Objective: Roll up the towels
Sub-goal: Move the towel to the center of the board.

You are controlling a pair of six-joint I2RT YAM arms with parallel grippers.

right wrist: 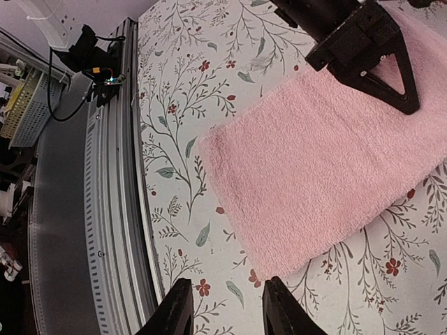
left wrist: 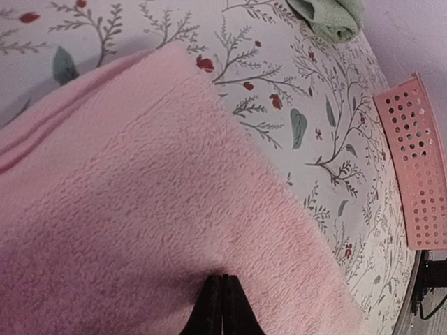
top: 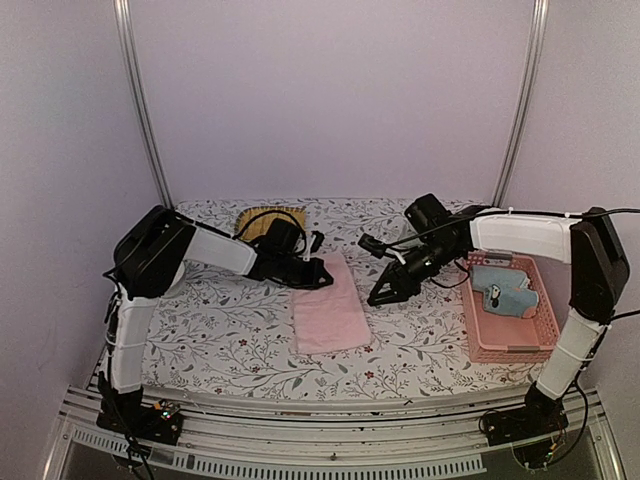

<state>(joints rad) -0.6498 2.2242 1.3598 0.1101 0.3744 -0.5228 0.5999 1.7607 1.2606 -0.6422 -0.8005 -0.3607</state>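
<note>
Three towels show on my feeds. My pink towel (top: 330, 310) lies flat on the floral tablecloth (top: 220, 330) between the arms. My left gripper (top: 320, 274) is clenched, tips together on the towel's far half; I cannot tell whether cloth is pinched. My right gripper (top: 383, 295) hangs released beside the towel's right edge, holding nothing. The light blue towel (top: 500, 292) sits in the pink perforated plastic basket (top: 505, 350); the sage green towel (left wrist: 328, 17) lies bunched apart.

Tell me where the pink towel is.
In the top view the pink towel lies flat mid-table, the left gripper on its far half, the right gripper and pink basket to its right.
</note>
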